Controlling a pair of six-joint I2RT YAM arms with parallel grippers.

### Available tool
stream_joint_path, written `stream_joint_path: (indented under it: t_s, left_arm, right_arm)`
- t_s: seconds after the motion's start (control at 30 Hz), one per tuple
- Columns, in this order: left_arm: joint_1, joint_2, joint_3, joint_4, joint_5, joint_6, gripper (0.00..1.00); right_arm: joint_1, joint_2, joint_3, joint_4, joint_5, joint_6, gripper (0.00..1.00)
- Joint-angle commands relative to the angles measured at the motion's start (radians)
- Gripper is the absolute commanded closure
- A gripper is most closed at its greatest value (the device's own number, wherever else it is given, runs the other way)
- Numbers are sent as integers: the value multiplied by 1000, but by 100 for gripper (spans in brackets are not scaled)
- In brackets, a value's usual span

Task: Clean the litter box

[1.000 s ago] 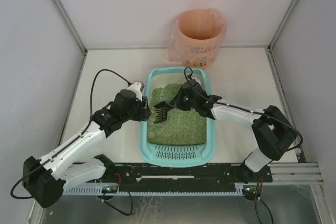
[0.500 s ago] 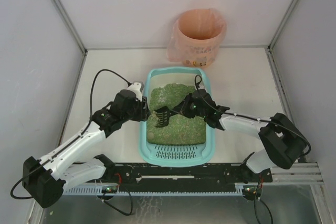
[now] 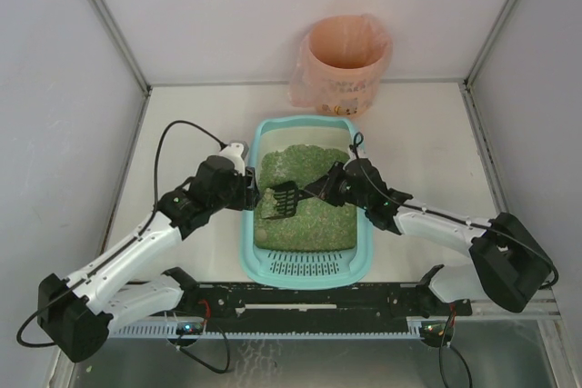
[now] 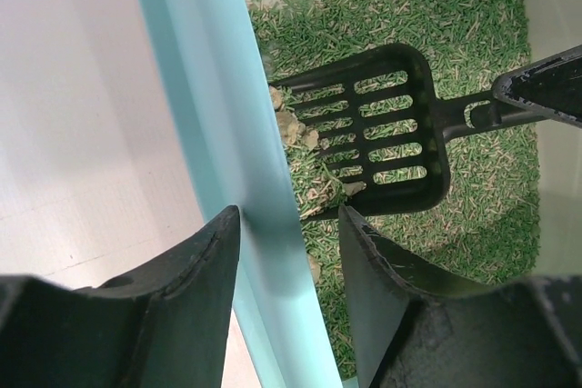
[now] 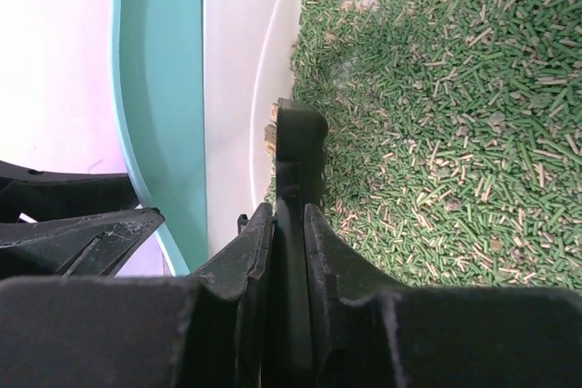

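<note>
The light-teal litter box (image 3: 249,244) lies mid-table, filled with green litter (image 3: 314,220), its slotted grate end nearest the arm bases. My right gripper (image 3: 329,188) is shut on the handle of the black slotted scoop (image 3: 280,202). The scoop's head rests low on the litter against the left wall, with tan clumps (image 4: 291,124) at its edge. My left gripper (image 3: 247,190) is open and straddles the box's left rim (image 4: 209,88). Its outer finger lies against the rim, and a strip of litter shows between the rim and the inner finger (image 4: 382,288). The right wrist view looks edge-on along the scoop (image 5: 296,147).
A round bin lined with a pink bag (image 3: 344,61) stands behind the box at the back wall. Enclosure walls close in the table on the left, right and back. The two grippers face each other across the box's left half.
My right gripper has shifted and risen slightly with the scoop, keeping its head on the litter by the left wall. The left gripper has stayed at the rim.
</note>
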Motion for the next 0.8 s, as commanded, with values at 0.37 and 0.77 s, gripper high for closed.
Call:
stream_joint_path:
  t_s: [0.37,0.77]
  left_arm:
    - [-7,-138,131,-11,-33,2,31]
    - [16,-249,158,-65,-205,78,19]
  right_arm:
    - [-73,-255,-123,93,10,79,100]
    - [-247,-582,-256,36,-93,163,100]
